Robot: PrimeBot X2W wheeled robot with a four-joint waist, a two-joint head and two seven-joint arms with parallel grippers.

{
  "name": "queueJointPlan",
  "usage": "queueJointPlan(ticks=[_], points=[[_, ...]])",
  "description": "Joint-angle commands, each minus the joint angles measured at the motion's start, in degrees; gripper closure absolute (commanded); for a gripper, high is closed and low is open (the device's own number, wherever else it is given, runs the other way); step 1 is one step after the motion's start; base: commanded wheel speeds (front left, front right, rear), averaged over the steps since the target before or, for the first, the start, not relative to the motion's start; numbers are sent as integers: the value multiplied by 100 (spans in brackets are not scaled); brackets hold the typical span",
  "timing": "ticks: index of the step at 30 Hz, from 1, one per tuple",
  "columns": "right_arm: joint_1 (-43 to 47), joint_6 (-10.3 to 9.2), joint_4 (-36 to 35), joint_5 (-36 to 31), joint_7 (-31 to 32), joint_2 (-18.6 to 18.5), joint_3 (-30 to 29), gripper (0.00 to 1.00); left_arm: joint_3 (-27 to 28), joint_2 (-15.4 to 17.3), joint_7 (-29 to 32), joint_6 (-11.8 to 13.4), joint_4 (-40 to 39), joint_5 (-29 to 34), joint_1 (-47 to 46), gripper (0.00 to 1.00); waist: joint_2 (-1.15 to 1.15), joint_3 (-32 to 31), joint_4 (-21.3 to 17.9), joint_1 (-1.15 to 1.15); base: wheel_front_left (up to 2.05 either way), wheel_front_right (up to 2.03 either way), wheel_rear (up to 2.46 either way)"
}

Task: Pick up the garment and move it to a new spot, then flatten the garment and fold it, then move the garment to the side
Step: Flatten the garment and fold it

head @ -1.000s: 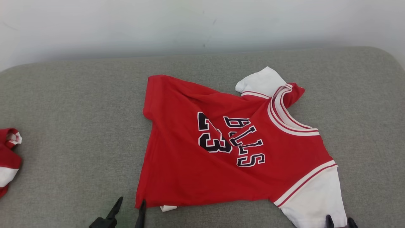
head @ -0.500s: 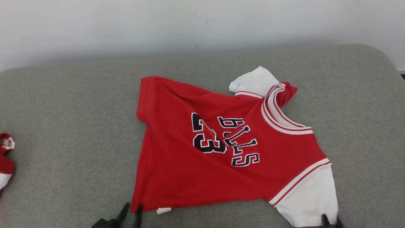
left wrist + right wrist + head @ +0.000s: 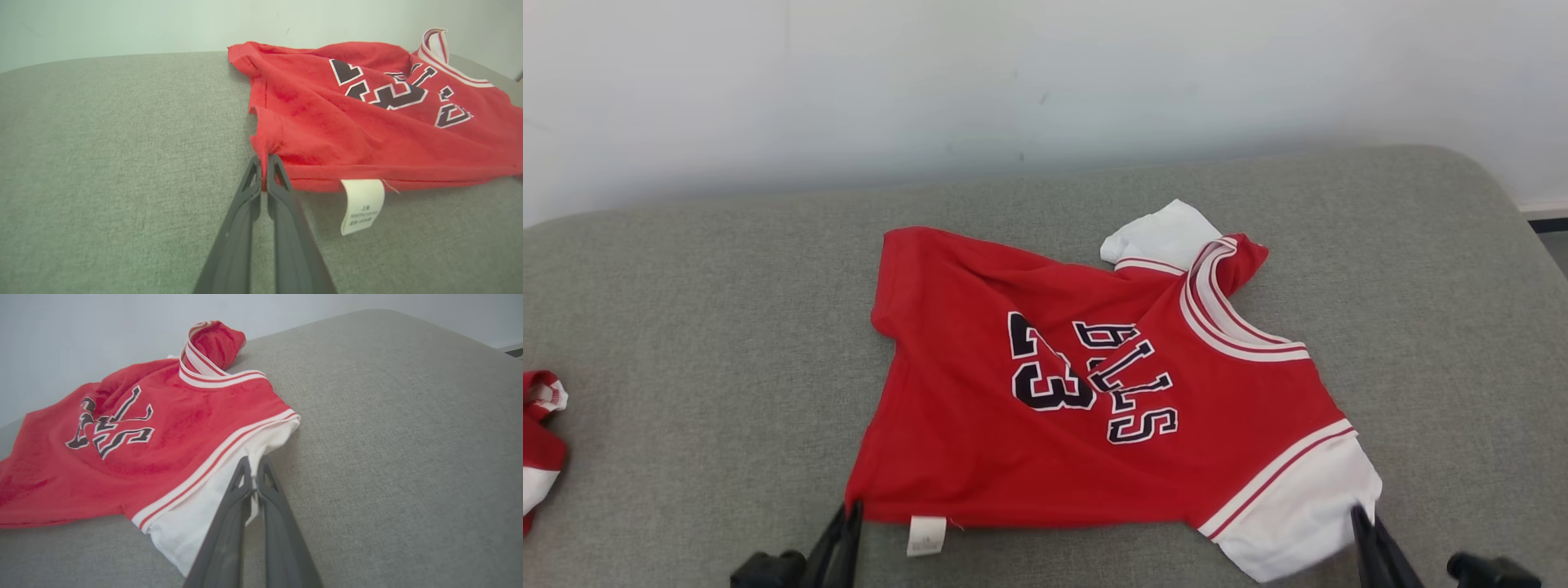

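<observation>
The garment (image 3: 1086,392) is a red jersey with white sleeves, black "23" and lettering, lying rumpled on the grey cushion (image 3: 703,327). My left gripper (image 3: 849,510) is shut on its near-left hem corner; the left wrist view shows that gripper (image 3: 263,157) pinching the red hem (image 3: 282,163), a white label (image 3: 361,204) hanging beside it. My right gripper (image 3: 1357,513) is shut on the near white sleeve (image 3: 1298,514). From the right wrist, that gripper (image 3: 253,463) clamps the sleeve's edge (image 3: 229,486). The far sleeve (image 3: 1156,237) is bunched by the collar.
A second red and white cloth (image 3: 539,441) lies at the cushion's far left edge. A pale wall (image 3: 1045,82) runs behind the cushion. The cushion's right side rounds off near a dark strip of floor (image 3: 1547,224). Bare grey fabric lies left and right of the jersey.
Both grippers went from open to shut on the garment, the left on the hem corner, the right on the near sleeve. The near edge is drawn straighter. The camera has shifted.
</observation>
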Motion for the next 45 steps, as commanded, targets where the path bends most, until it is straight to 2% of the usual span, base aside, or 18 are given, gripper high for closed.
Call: queueJointPlan(ticks=[1, 4, 6, 8, 12, 20, 29, 38, 45], points=[[-101, -14, -211, 150, 68, -7, 36, 100, 43, 71, -17, 13, -182, 49, -48, 100, 0, 11, -37, 1, 0, 0, 0], [-373, -14, -598, 450, 241, -43, 36, 100, 12, 207, 39, -2, -479, 72, -325, 100, 0, 71, -58, 1, 0, 0, 0], [-647, -14, -770, 481, 338, -239, 29, 100, -31, 342, 164, -18, -695, 64, -614, 100, 0, 152, -65, 1, 0, 0, 0], [-1266, -14, -828, 612, 470, -399, 121, 100, -160, 631, 459, -37, -984, 138, -1210, 100, 0, 340, -78, 1, 0, 0, 0], [-2129, -14, -707, 773, 549, -544, 106, 100, -330, 911, 814, -33, -1257, 8, -1991, 100, 0, 667, -92, 1, 0, 0, 0], [-5131, -14, 131, 889, 777, -704, 247, 100, -926, 1772, 1542, -32, -1378, -642, -4664, 100, 0, 1952, -123, 1, 0, 0, 0], [-8457, -14, 1329, 734, 1121, -680, 554, 100, -1545, 2324, 1736, -30, -722, -862, -7475, 100, 0, 3164, -150, 1, 0, 0, 0], [-11098, -14, 2517, 418, 1042, -662, 620, 100, -1666, 2099, 1524, -31, 473, -1172, -9722, 100, 0, 3603, -21, 1, 0, 0, 0], [-12480, -14, 3425, 59, 792, -545, 629, 100, -1980, 1895, 1381, -31, 1192, -1198, -10991, 100, 0, 3659, 31, 1, 0, 0, 0]])
